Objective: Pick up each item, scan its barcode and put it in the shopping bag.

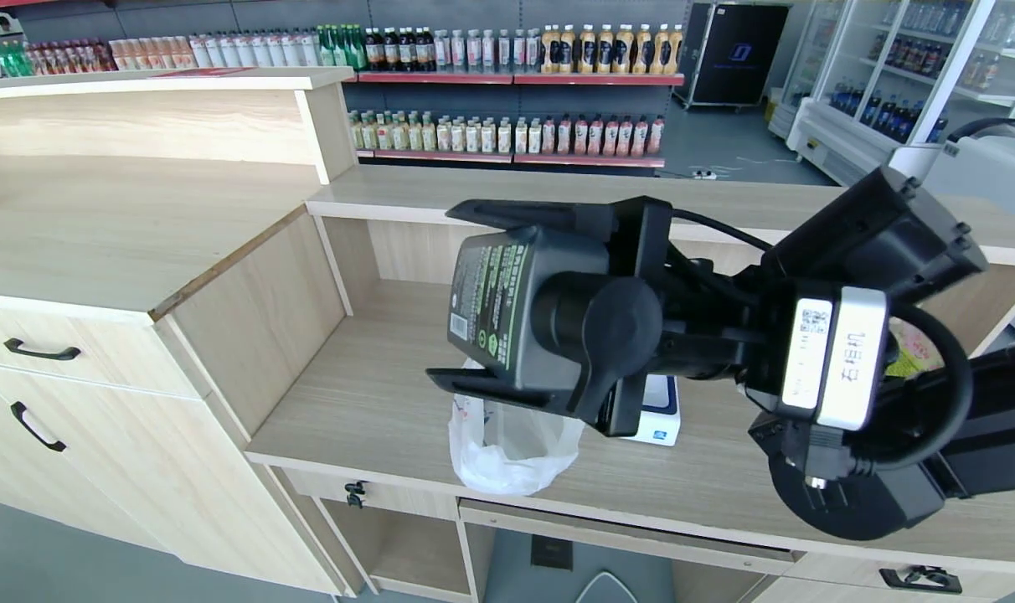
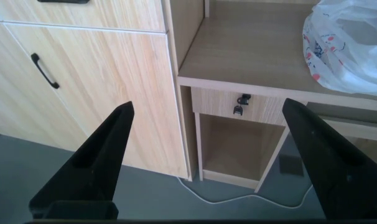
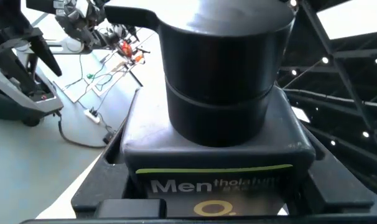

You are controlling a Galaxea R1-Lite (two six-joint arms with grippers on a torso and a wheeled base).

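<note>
Right gripper [image 1: 461,297]: clamped on the dark bottle [image 1: 516,301] at the centre of the head view, with one finger above its body and one below. The bottle lies sideways, with its black flip cap [image 1: 600,331] toward the wrist and its barcode label [image 1: 460,327] at its left end. Bottle and arm hide much of the counter recess behind them.

Shopping bag [image 1: 507,448]: white plastic, on the lower counter [image 1: 373,402], lower centre of the frame. Its top is covered by the lower finger. A white box [image 1: 662,414] stands just beside it, partly hidden by the right gripper.

Left gripper [image 2: 207,106]: fingers spread wide, nothing between them, over the floor by the cabinet [image 2: 114,93].

Drink shelves [image 1: 516,84] line the upper background.
</note>
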